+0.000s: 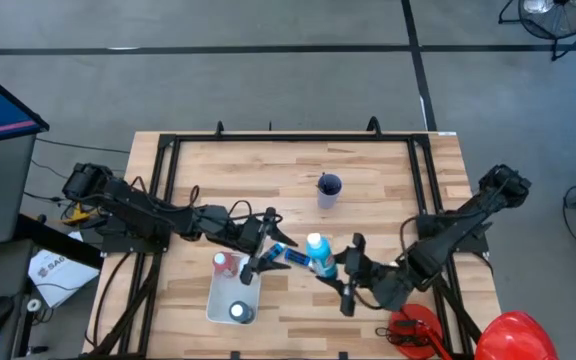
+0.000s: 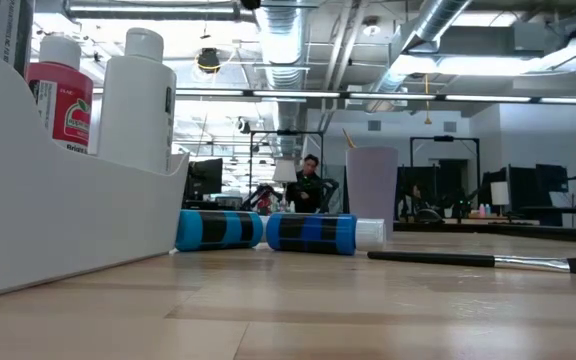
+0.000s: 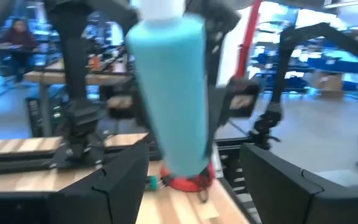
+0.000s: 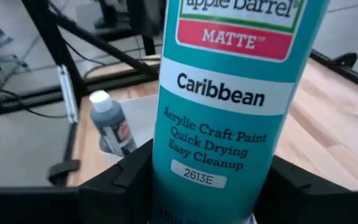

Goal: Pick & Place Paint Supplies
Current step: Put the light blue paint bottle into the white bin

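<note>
High view, right claw (image 1: 334,270) clamping teal bottle (image 1: 318,254) upright, left claw (image 1: 268,243) spread, beside white tray (image 1: 220,301).

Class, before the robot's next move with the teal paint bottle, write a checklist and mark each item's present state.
1. Right gripper shut on the teal bottle: ok.
2. Left gripper open, fingers either side of the bottle: ok.
3. Tray has free room beside the red bottle: ok.
4. Teal bottle's cap tight: cannot tell.
5. Blue bottle lying on the table, out of the way: cannot tell.
</note>
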Available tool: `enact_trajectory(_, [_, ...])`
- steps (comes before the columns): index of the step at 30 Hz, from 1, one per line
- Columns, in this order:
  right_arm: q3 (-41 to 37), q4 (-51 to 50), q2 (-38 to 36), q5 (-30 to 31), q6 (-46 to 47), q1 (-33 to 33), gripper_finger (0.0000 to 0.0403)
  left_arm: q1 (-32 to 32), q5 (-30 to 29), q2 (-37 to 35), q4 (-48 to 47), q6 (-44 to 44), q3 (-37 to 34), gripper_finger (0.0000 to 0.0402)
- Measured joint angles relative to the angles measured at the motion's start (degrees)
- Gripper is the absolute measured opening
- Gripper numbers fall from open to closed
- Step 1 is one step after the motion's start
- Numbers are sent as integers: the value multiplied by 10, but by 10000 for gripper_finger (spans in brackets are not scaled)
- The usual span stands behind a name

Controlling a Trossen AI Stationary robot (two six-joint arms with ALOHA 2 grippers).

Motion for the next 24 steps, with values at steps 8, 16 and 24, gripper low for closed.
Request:
enact_trajectory(8, [0,57,65,-31,-28,-27,198,-9,45,0,28,-4,0,246])
enact_trajectory(16, [0,149,102,-33,-84,-31,198,-8,-10,0,32,-5,0,281])
enact_trajectory(24, [0,160,101,-30,-87,-41,202,-8,-25,0,23,-16,0,367])
